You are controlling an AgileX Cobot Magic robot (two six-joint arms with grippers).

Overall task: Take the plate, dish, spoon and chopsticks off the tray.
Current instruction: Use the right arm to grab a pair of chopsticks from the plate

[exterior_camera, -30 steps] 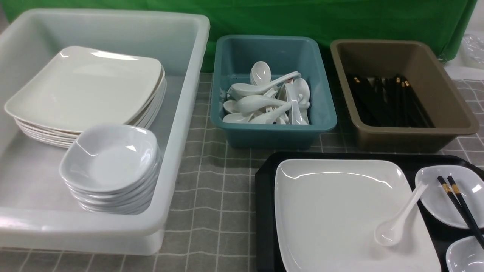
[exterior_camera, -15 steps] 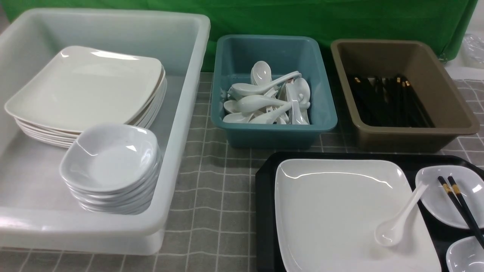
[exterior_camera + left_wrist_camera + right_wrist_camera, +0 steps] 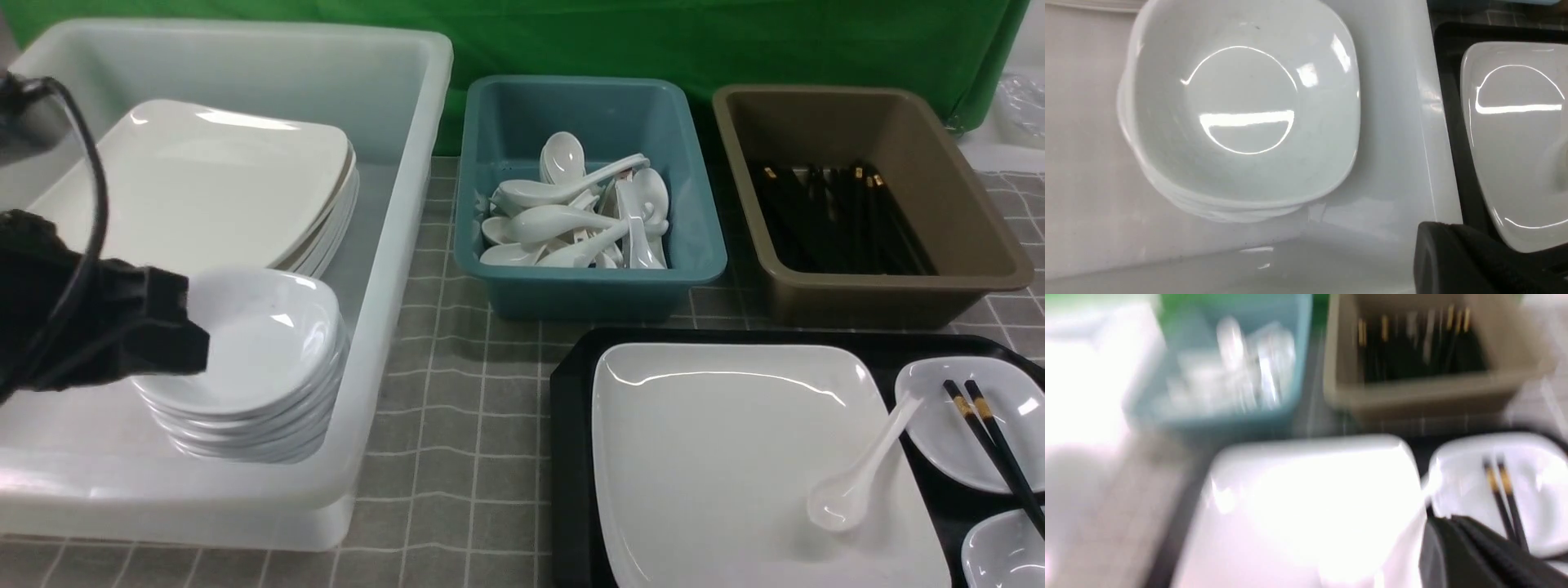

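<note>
The black tray (image 3: 571, 457) lies at the front right. On it sits the large white square plate (image 3: 718, 457) with the white spoon (image 3: 857, 478) lying on its right side. Right of the plate a small white dish (image 3: 939, 425) carries the black chopsticks (image 3: 992, 445). A second small dish (image 3: 1004, 555) shows at the corner. My left gripper (image 3: 192, 327) looks shut and empty, hovering over the stack of small dishes (image 3: 261, 351) in the white bin. My right gripper (image 3: 1441, 539) shows only in the blurred right wrist view, looks shut, above the plate's (image 3: 1306, 506) edge near the chopsticks (image 3: 1502, 498).
A big white bin (image 3: 392, 286) at the left holds stacked square plates (image 3: 188, 188). A teal bin (image 3: 588, 278) of spoons and a brown bin (image 3: 882, 294) of chopsticks stand behind the tray. A grey checked cloth covers the table.
My left arm has come into the front view from the left and now hangs over the stack of small dishes. The things on the tray have not moved.
</note>
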